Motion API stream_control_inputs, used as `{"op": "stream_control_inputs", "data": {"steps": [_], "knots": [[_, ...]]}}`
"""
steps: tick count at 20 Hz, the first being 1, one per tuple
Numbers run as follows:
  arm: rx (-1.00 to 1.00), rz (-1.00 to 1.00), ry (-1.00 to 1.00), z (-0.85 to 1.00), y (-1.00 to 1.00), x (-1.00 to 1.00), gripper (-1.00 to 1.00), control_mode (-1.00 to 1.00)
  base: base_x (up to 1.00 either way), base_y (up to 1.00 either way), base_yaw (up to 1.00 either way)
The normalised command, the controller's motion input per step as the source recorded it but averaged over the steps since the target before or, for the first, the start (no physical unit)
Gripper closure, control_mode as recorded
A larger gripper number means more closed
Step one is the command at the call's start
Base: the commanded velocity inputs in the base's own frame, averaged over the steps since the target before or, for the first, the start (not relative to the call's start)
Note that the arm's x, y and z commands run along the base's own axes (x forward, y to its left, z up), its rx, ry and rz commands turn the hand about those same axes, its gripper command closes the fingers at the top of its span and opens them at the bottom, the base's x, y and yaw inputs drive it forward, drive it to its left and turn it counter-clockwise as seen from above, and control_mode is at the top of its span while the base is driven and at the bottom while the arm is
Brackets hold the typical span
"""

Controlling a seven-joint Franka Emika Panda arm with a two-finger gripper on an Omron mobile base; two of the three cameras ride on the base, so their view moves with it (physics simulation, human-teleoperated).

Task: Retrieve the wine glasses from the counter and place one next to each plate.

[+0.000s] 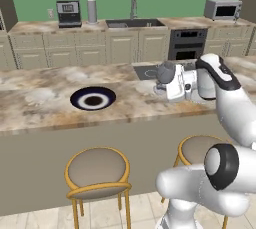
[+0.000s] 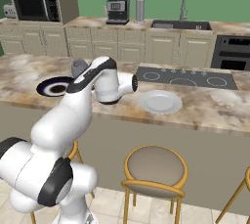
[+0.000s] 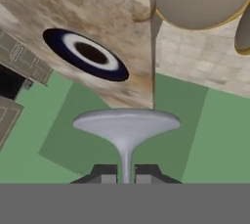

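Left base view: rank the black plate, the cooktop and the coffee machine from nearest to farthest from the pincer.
Measured from the pincer, shut on a wine glass over the island:
1. Cooktop, just beside and behind it.
2. Black plate, to its left on the island.
3. Coffee machine, on the back counter, far left.

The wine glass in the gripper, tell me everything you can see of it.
The grey-blue translucent stemmed wine glass is held by its thin stem between the two dark fingers of the gripper, which is shut on it. The hand view shows its round foot flaring wide above the stem. From the left base view its rounded bowl shows above the marbled island top, right of the black white-ringed plate.
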Motion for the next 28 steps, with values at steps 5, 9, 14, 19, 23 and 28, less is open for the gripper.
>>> {"op": "stream_control_inputs", "data": {"steps": [5,9,14,19,23,28], "knots": [[0.00,0.01,0.08,-0.24,0.04,0.70,1.00,-1.00,0.00,0.00,0.00],[0.00,0.00,0.06,-0.33,0.20,0.60,1.00,-1.00,0.00,0.00,0.00],[0.00,0.00,0.05,-0.28,0.22,0.50,1.00,-1.00,0.00,0.00,0.00],[0.00,0.00,0.02,-0.17,0.22,0.36,1.00,-1.00,0.00,0.00,0.00],[0.00,0.00,0.06,-0.24,0.20,0.35,1.00,-1.00,0.00,0.00,0.00],[-0.01,0.00,0.03,-0.29,0.23,0.26,1.00,-1.00,0.00,0.00,0.00]]}}
